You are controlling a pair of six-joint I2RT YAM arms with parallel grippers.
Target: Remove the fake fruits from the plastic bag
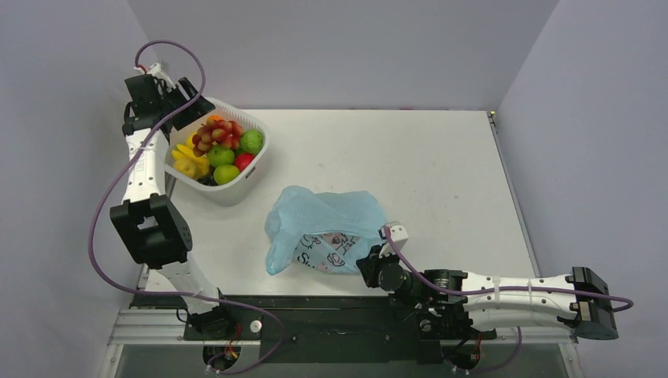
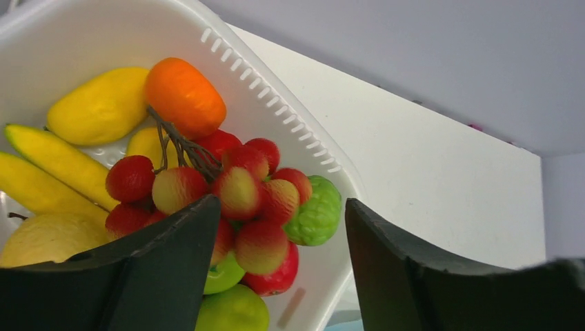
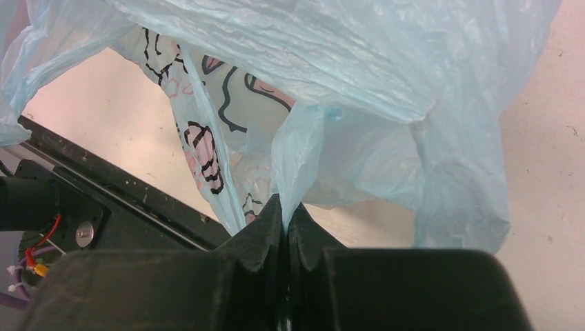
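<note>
The right gripper (image 3: pixel 285 207) pinches a fold of the plastic bag (image 3: pixel 359 83), which lies crumpled on the table (image 1: pixel 441 173) near its front edge. The left gripper (image 2: pixel 281 205) hangs spread above the white basket (image 2: pixel 276 89), over the red grape bunch (image 2: pixel 238 189) and orange (image 2: pixel 185 95).

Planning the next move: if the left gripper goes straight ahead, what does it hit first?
Probably the red grape bunch lying in the white basket, though depth is unclear.
</note>
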